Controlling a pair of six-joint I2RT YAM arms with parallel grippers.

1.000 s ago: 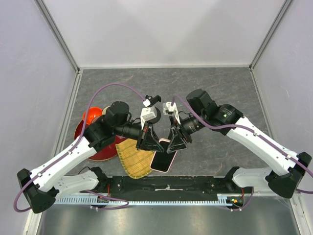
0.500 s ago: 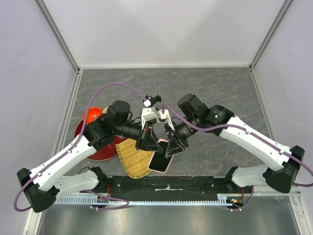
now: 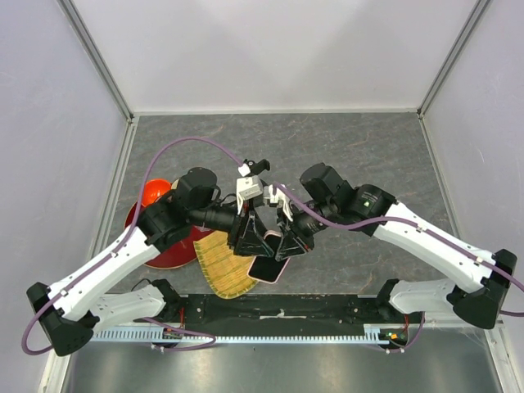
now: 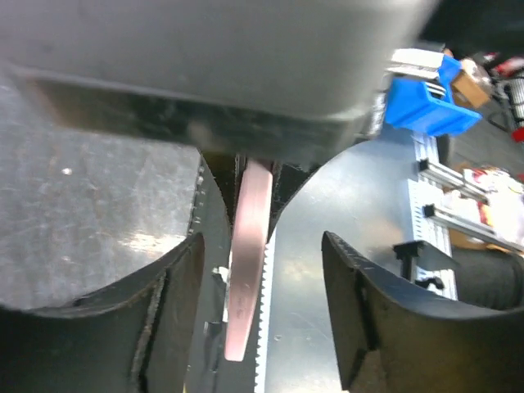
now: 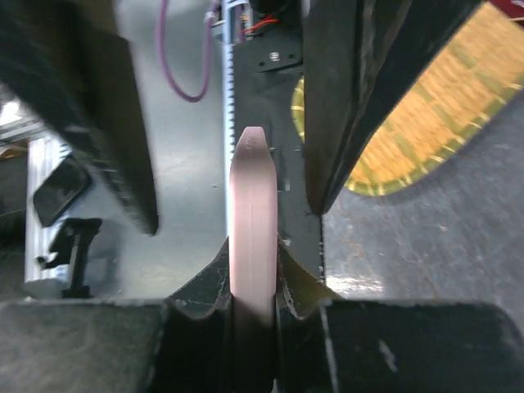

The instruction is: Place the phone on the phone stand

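The phone (image 3: 268, 268) hangs on edge well above the table's near middle, black screen and pink case rim showing. My right gripper (image 3: 286, 246) is shut on it; in the right wrist view the pink edge (image 5: 252, 213) runs up from between the closed jaws of that gripper (image 5: 254, 274). My left gripper (image 3: 252, 241) stands open around the same phone. In the left wrist view the pink edge (image 4: 246, 270) hangs between its fingers (image 4: 176, 319) with a gap on both sides. The phone stand is mostly hidden by the grippers.
A yellow woven mat (image 3: 223, 266) lies under the left gripper. A red dish (image 3: 164, 246) with an orange ball-shaped thing (image 3: 152, 193) sits at the left. The black arm base rail (image 3: 278, 309) runs along the near edge. Grey walls enclose the table.
The right gripper's jaws shut on the phone. The left gripper, which was shut on the phone, has opened.
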